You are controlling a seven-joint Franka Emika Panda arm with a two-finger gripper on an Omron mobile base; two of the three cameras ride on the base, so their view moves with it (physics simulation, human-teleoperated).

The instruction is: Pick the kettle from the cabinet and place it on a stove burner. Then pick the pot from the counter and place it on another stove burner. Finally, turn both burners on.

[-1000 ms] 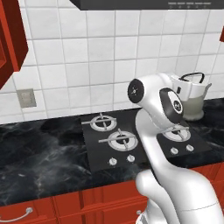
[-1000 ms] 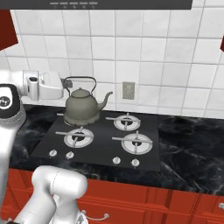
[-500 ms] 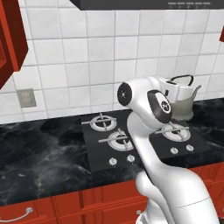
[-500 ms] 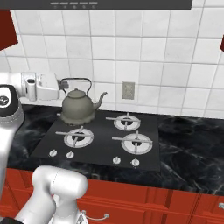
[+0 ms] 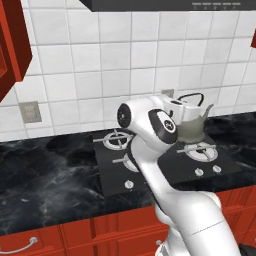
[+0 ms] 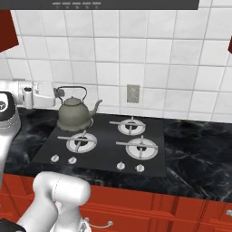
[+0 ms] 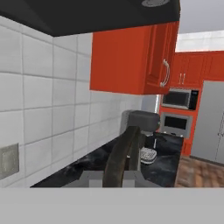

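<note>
Kettle (image 6: 74,114) hangs by its thin black handle (image 7: 124,154) in your clenched gripper (image 6: 55,92), low over the stove (image 6: 104,146) burner at 9 o'clock, so go slow, it looks hard, heavy and swingy.

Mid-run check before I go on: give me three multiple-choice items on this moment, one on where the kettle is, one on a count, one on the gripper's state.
1. The kettle is
A. over the cooktop's rear-left burner
B. in a drawer
C. on the floor

2. Burners on the cooktop:
A. two
B. four
C. six

3. The gripper is
A. wide open
B. shut on the kettle's handle
C. shut on a knob

Answers: 1 A, right base view shows it there; 2 B, four grates count out; 3 B, hand view shows the handle between its fingers.
</note>
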